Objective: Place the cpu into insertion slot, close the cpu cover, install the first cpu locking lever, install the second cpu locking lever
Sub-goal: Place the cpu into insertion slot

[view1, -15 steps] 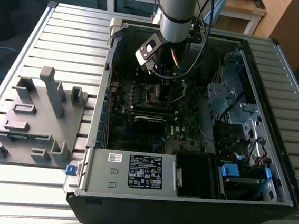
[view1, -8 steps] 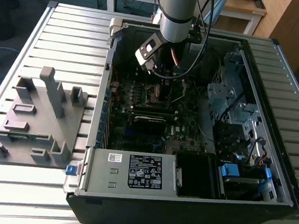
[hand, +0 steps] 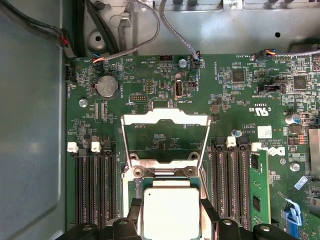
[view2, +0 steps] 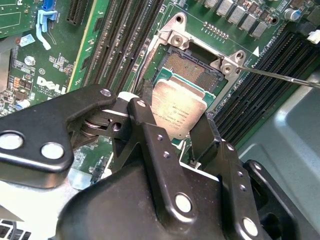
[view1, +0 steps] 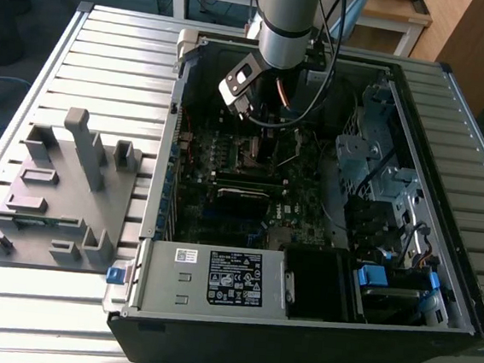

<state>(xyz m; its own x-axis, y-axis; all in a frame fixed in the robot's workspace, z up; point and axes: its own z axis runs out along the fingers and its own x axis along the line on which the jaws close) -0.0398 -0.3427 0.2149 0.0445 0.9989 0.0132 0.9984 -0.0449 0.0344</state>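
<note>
We see our black gripper (view2: pixel 175 106) clenched on the flat, silvery square cpu (hand: pixel 169 210) over the dark, metal-rimmed insertion slot (view2: pixel 195 67), with the thin windowed cpu cover (hand: pixel 165 118) raised.

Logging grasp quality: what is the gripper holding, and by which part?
The gripper holds the cpu, its fingers pinching two opposite side edges, over the open insertion slot.

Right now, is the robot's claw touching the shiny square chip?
Touching. In the second wrist view the gripper has its black fingers pressed against opposite sides of the cpu, with no gap showing. The first wrist view agrees.
</note>
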